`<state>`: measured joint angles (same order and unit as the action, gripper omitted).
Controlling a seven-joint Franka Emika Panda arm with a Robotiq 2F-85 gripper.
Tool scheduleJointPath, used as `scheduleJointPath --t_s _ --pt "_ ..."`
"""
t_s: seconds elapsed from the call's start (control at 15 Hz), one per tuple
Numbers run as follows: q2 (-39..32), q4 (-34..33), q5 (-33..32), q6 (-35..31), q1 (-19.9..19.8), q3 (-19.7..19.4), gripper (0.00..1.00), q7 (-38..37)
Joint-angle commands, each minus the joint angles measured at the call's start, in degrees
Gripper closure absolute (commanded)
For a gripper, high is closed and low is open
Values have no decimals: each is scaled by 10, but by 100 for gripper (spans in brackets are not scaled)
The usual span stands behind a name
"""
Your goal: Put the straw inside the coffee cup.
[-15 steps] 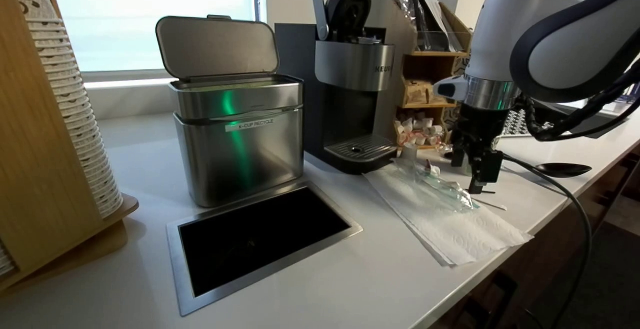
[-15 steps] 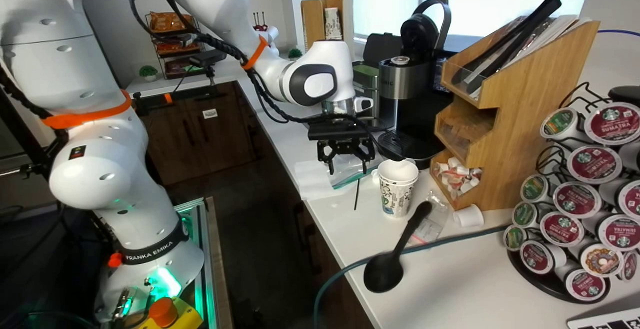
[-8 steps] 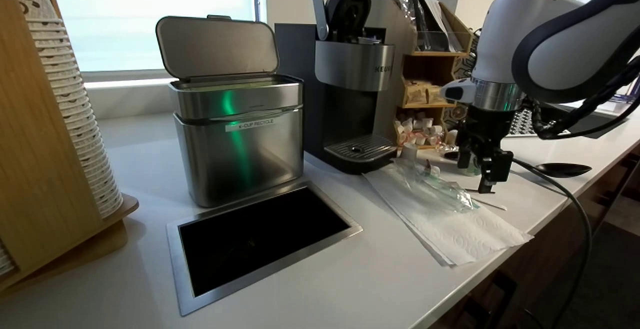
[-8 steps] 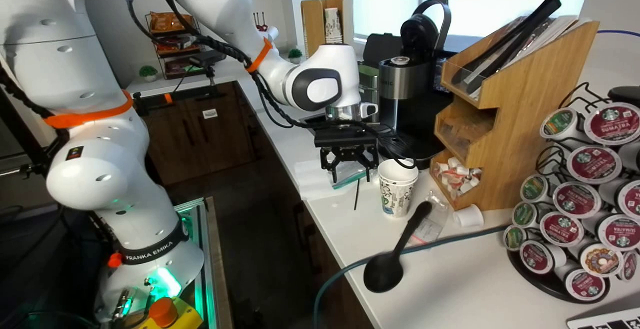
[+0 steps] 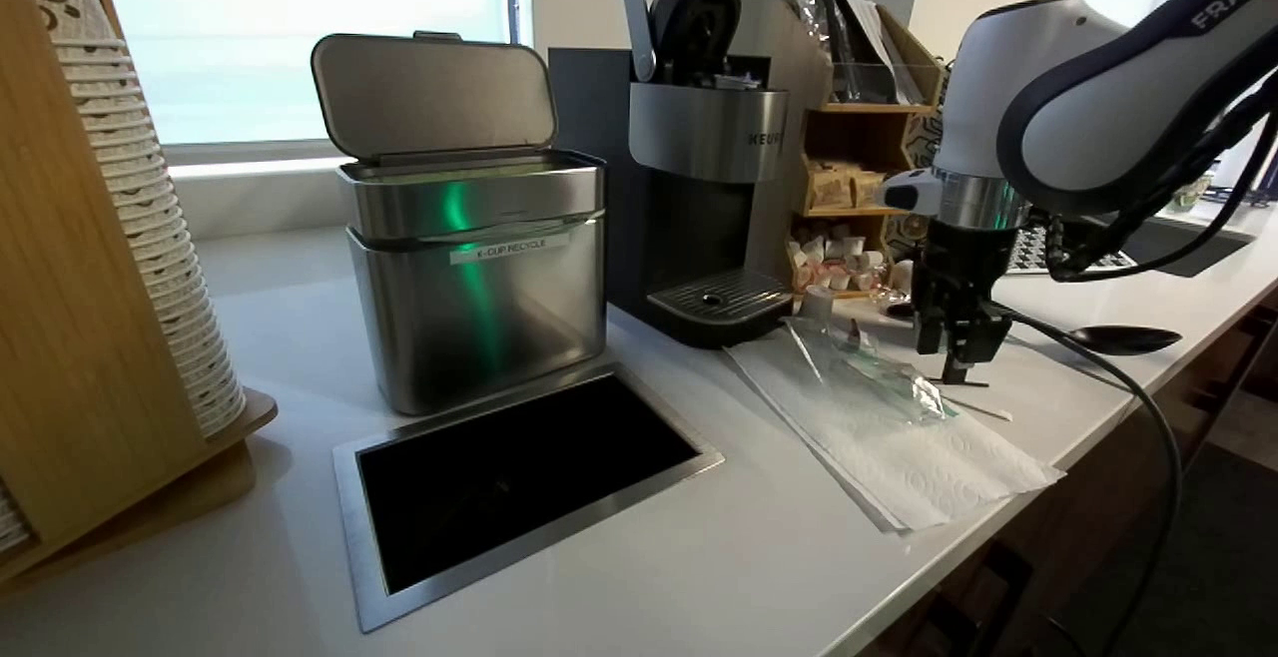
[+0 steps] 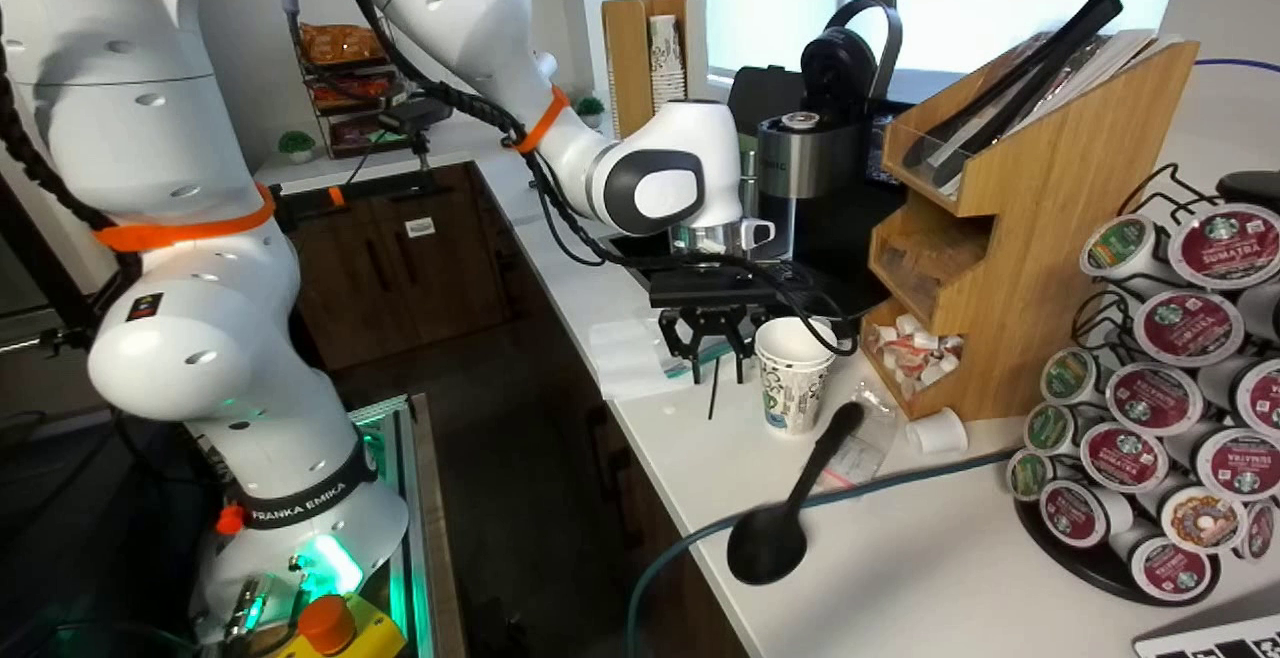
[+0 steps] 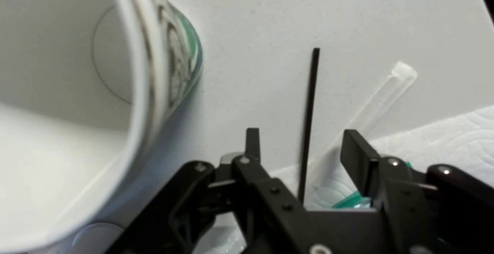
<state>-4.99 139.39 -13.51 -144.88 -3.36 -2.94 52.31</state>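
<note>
The straw is a thin black stick lying on the counter; in the wrist view the straw [image 7: 311, 92] runs between my fingers, and in an exterior view the straw [image 6: 713, 396] lies just left of the coffee cup [image 6: 793, 378]. The cup is whitish with dark greenish markings, upright and open at the top; in the wrist view its printed side [image 7: 175, 49] is at the upper left. My gripper [image 7: 301, 131] is open, one finger on each side of the straw, touching neither visibly. The gripper also shows low over the counter in both exterior views [image 5: 942, 362] [image 6: 718, 378]. The straw's near end is hidden by the gripper.
A translucent sleeve [image 7: 382, 97] lies beside the straw. A paper towel [image 5: 929, 477] and clear plastic bag [image 5: 899, 387] lie close by. A black spoon [image 6: 768, 543], a cable [image 6: 690, 538], the coffee machine [image 6: 810, 163] and a wooden organiser [image 6: 1060, 188] stand around. The counter edge [image 5: 983, 547] is near.
My gripper has moved lower and toward the cup, to the right in an exterior view. The gap between its fingers has narrowed. The straw and cup have not moved.
</note>
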Motion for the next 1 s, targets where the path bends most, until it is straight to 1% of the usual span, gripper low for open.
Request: scheduleJointPath --t_s 0.0,0.07,0.2,0.27,0.33,0.4,0.47,0.53,0.67,0.73,0.8,0.93 --pt "-24 -26 5 20 -3 5 38 8" --pt "-28 -30 5 22 -3 6 37 8" --pt "-36 -37 3 27 -2 8 39 5" --pt "-40 -41 2 29 -2 9 44 5" --pt "-43 -43 2 31 -3 10 45 4" --pt "-45 -45 2 33 -3 11 60 4" --pt "-47 -47 1 34 -3 11 70 4" --pt "-49 -49 1 35 -3 12 72 4" --pt "-50 -52 1 38 -3 13 88 3" --pt "-50 -53 1 39 -3 14 97 3" --pt "-50 -53 1 40 -3 14 100 3" --pt "-49 -54 2 44 -3 14 100 2"
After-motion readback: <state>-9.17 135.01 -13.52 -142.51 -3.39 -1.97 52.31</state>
